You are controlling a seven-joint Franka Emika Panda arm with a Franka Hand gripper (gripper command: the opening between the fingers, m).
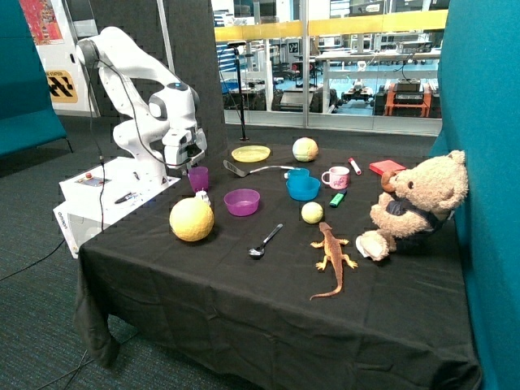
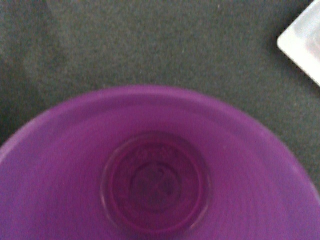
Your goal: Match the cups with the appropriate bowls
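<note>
The purple cup (image 1: 198, 178) stands upright near the table's edge on the robot's side, a short way from the purple bowl (image 1: 242, 201). My gripper (image 1: 191, 165) hangs right over the cup's mouth. The wrist view looks straight down into the purple cup (image 2: 155, 175), which fills most of that picture, and no part of the gripper shows there. The teal cup (image 1: 297, 174) is at the far rim of the blue bowl (image 1: 304, 189); I cannot tell whether it stands inside the bowl or just behind it.
A big yellow ball (image 1: 192, 219) lies beside the purple cup and bowl. Around them are a yellow plate (image 1: 251, 153), spatula (image 1: 244, 171), handled mug (image 1: 335, 177), spoon (image 1: 265, 241), small ball (image 1: 312, 212), toy lizard (image 1: 331, 256) and teddy bear (image 1: 414, 203).
</note>
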